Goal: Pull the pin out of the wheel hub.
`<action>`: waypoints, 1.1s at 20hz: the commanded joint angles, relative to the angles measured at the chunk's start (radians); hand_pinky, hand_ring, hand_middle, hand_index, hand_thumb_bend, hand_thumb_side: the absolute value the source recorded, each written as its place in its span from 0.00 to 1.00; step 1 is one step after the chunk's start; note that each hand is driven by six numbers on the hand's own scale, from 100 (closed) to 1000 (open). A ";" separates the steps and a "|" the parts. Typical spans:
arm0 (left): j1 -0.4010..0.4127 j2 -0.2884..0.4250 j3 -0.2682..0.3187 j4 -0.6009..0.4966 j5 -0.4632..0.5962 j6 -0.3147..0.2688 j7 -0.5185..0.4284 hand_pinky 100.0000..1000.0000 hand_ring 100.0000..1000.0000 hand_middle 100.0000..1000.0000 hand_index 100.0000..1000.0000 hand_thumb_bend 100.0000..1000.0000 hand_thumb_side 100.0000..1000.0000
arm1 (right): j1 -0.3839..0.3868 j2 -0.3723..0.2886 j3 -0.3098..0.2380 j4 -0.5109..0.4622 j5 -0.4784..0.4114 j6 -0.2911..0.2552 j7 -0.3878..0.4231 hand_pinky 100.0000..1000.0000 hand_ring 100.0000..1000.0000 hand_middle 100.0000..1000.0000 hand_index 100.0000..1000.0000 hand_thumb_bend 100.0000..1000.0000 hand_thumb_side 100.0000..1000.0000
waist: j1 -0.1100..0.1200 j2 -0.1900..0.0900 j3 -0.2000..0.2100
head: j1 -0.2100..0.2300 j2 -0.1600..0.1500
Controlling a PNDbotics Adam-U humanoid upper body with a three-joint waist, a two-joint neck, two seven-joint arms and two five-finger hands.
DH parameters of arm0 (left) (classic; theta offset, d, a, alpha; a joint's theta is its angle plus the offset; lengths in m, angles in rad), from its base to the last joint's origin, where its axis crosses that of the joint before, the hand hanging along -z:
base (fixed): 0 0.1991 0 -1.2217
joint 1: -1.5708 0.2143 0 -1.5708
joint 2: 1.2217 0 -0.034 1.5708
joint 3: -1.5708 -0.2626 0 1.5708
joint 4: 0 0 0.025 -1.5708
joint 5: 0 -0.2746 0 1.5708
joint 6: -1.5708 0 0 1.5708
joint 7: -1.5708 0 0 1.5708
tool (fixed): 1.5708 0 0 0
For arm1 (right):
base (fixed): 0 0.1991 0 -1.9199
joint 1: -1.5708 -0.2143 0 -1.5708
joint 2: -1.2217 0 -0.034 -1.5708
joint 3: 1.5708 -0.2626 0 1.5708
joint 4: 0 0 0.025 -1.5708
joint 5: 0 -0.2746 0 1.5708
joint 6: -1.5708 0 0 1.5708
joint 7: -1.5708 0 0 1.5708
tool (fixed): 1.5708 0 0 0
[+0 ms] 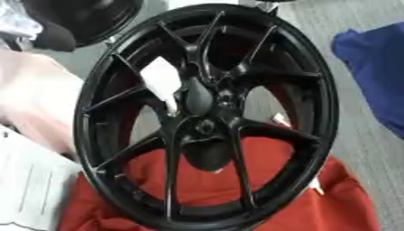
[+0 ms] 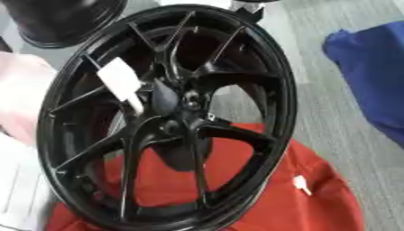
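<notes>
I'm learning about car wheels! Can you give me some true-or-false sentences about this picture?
1. The wheel is black. True.
2. The cloth under it is green. False: it lies on a red cloth.
3. A blue cloth lies on the floor to the wheel's right. True.
4. The wheel lies flat. True.
5. A white piece shows between the spokes, up and left of the hub. True.

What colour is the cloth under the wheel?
Red, clearest in the right eye view.
</notes>
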 commanded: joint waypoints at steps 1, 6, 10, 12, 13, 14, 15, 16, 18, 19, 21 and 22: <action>-0.033 0.000 -0.014 0.020 -0.004 -0.017 -0.002 0.82 0.76 0.72 0.85 0.53 0.45 | -0.006 -0.032 0.001 -0.015 0.002 0.000 0.004 0.85 0.60 0.59 0.75 0.00 0.54 | -0.009 -0.030 -0.002 | 0.014 -0.005; -0.068 -0.040 -0.050 0.054 -0.012 -0.039 -0.002 0.82 0.76 0.72 0.85 0.55 0.43 | -0.009 -0.030 0.005 -0.013 0.002 0.000 0.011 0.85 0.60 0.59 0.75 0.00 0.54 | -0.011 -0.030 -0.009 | 0.025 -0.010; -0.079 -0.052 -0.072 0.055 -0.001 -0.072 -0.002 0.82 0.76 0.73 0.85 0.60 0.38 | -0.014 -0.027 0.008 -0.012 0.001 0.003 0.014 0.85 0.60 0.59 0.75 0.00 0.54 | -0.011 -0.027 -0.014 | 0.025 -0.017; -0.078 -0.049 -0.075 0.040 0.008 -0.093 -0.002 0.82 0.76 0.73 0.85 0.63 0.35 | -0.017 -0.027 0.010 -0.012 0.001 0.002 0.018 0.85 0.60 0.59 0.75 0.00 0.54 | -0.011 -0.024 -0.016 | 0.023 -0.023; -0.077 -0.046 -0.077 0.028 0.007 -0.106 -0.002 0.83 0.77 0.73 0.85 0.66 0.32 | -0.018 -0.026 0.012 -0.012 0.001 0.002 0.019 0.85 0.60 0.59 0.75 0.00 0.54 | -0.011 -0.022 -0.018 | 0.022 -0.026; -0.076 -0.044 -0.080 0.017 0.005 -0.119 -0.002 0.83 0.77 0.73 0.85 0.67 0.31 | -0.020 -0.025 0.013 -0.012 0.002 0.001 0.021 0.85 0.60 0.59 0.75 0.00 0.54 | -0.011 -0.019 -0.020 | 0.022 -0.028; -0.076 -0.045 -0.084 0.013 0.002 -0.130 -0.002 0.83 0.77 0.73 0.85 0.68 0.30 | -0.021 -0.025 0.014 -0.011 0.004 0.001 0.024 0.85 0.60 0.59 0.75 0.00 0.54 | -0.011 -0.017 -0.022 | 0.023 -0.029; -0.076 -0.047 -0.092 0.014 -0.001 -0.137 -0.002 0.83 0.77 0.73 0.85 0.68 0.29 | -0.023 -0.024 0.014 -0.010 0.005 0.000 0.026 0.85 0.60 0.59 0.75 0.00 0.54 | -0.011 -0.014 -0.025 | 0.025 -0.028; -0.081 -0.056 -0.111 0.031 -0.005 -0.145 -0.002 0.83 0.77 0.74 0.85 0.68 0.28 | -0.026 -0.022 0.015 -0.008 0.008 -0.001 0.029 0.85 0.60 0.59 0.75 0.00 0.54 | -0.011 -0.010 -0.029 | 0.029 -0.027; -0.085 -0.062 -0.121 0.044 -0.007 -0.146 -0.002 0.83 0.77 0.74 0.85 0.68 0.28 | -0.027 -0.021 0.016 -0.008 0.009 -0.001 0.030 0.85 0.60 0.59 0.75 0.00 0.53 | -0.011 -0.008 -0.031 | 0.032 -0.025; -0.093 -0.078 -0.143 0.080 -0.012 -0.145 -0.002 0.83 0.77 0.74 0.85 0.67 0.27 | -0.029 -0.020 0.018 -0.006 0.010 -0.001 0.034 0.85 0.60 0.59 0.75 0.00 0.54 | -0.011 -0.006 -0.034 | 0.037 -0.022; -0.099 -0.088 -0.149 0.098 -0.013 -0.146 -0.002 0.83 0.77 0.73 0.85 0.67 0.26 | -0.030 -0.019 0.019 -0.006 0.010 -0.002 0.035 0.85 0.60 0.59 0.75 0.00 0.54 | -0.011 -0.005 -0.034 | 0.039 -0.021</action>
